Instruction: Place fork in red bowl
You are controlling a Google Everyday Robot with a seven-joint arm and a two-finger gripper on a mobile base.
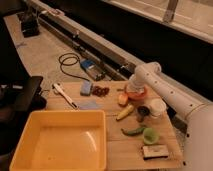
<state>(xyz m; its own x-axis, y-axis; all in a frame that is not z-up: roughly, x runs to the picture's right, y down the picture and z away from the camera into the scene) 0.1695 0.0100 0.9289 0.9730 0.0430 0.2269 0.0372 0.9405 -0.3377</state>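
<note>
Saw no readable writing. Hung the gripper (134, 89) over the red bowl (137, 93) near the worktop's far edge; couldn't tell its grip.

Look to the table's (115, 150) far right edge: the red bowl (137, 93) sits there, and the gripper (134, 86) hangs right over it — the arm (170, 95) reaches in from the right. Just left of the bowl lies a round fruit (123, 99), with the banana (125, 112) in front of it. The yellow tub (60, 141) fills the near left. Behind the tub lies the white-handled tool (64, 95) — the sponge (86, 88) is to its right.
</note>
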